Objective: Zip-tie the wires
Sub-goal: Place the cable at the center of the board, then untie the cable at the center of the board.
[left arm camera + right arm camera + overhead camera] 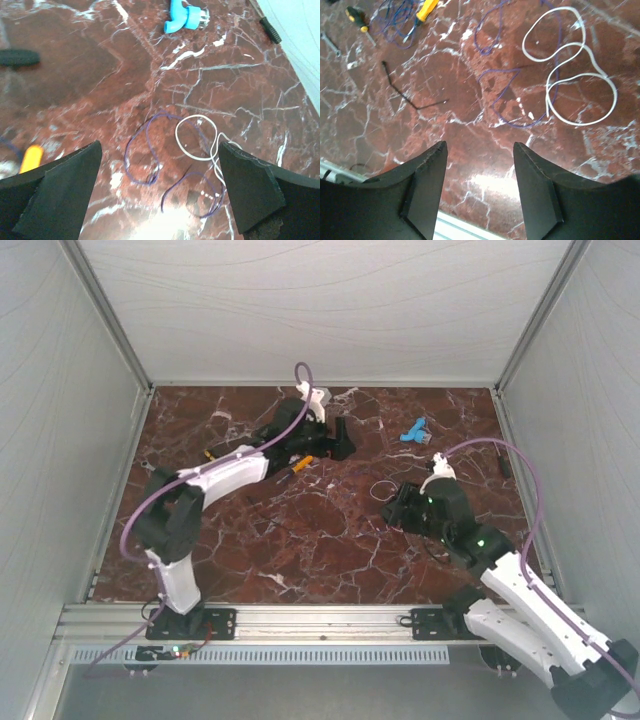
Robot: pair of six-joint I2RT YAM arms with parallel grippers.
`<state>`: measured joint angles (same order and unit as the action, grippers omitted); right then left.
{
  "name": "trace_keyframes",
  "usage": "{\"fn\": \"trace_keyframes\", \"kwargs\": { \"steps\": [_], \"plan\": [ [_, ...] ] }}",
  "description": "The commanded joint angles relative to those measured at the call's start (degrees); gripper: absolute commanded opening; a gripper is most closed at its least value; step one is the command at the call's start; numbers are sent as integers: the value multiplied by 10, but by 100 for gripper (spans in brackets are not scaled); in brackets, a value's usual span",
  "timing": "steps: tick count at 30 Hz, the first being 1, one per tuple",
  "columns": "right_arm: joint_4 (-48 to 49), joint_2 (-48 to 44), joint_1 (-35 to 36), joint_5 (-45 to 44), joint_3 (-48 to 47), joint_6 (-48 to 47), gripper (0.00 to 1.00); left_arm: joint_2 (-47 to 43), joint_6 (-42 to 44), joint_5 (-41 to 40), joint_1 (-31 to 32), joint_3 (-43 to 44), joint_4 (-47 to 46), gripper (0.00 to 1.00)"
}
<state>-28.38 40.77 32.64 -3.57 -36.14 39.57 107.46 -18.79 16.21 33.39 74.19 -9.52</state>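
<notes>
The wires (381, 489) lie loose on the red marble table (300, 540), thin purple loops beside whitish loops. In the left wrist view the wires (197, 159) lie on the table just beyond my left gripper (159, 155), which is open and empty, with its right finger (250, 190) over the edge of the loops. In the right wrist view the wires (515, 125) lie ahead of my right gripper (480, 147), which is open with only bare table between its fingers. From above, the left gripper (322, 445) is at the back middle and the right gripper (398, 505) is just right of the wires.
A blue plastic piece (413, 430) lies at the back right. An orange-handled screwdriver (427, 10), a black-handled one (357, 17) and another purple tangle (395, 25) lie to the left. A thin bent black strip (400, 92) lies nearer. The table's front edge is close to the right gripper.
</notes>
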Motion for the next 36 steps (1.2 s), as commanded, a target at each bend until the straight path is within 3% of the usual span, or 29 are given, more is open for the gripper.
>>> {"fn": "trace_keyframes", "kwargs": {
  "steps": [1,14,23,36],
  "plan": [
    [46,28,-15,-60,-23,-46,53,-93,33,-84,-6,-64,23,100],
    [147,52,-52,-64,35,-24,53,-279,-12,-306,-42,-264,107,100],
    [138,97,-52,-22,30,-24,52,-275,-35,-297,-111,-298,67,98],
    [118,59,-61,-24,45,-48,52,-149,16,-262,-166,-229,-14,79]
  ]
}}
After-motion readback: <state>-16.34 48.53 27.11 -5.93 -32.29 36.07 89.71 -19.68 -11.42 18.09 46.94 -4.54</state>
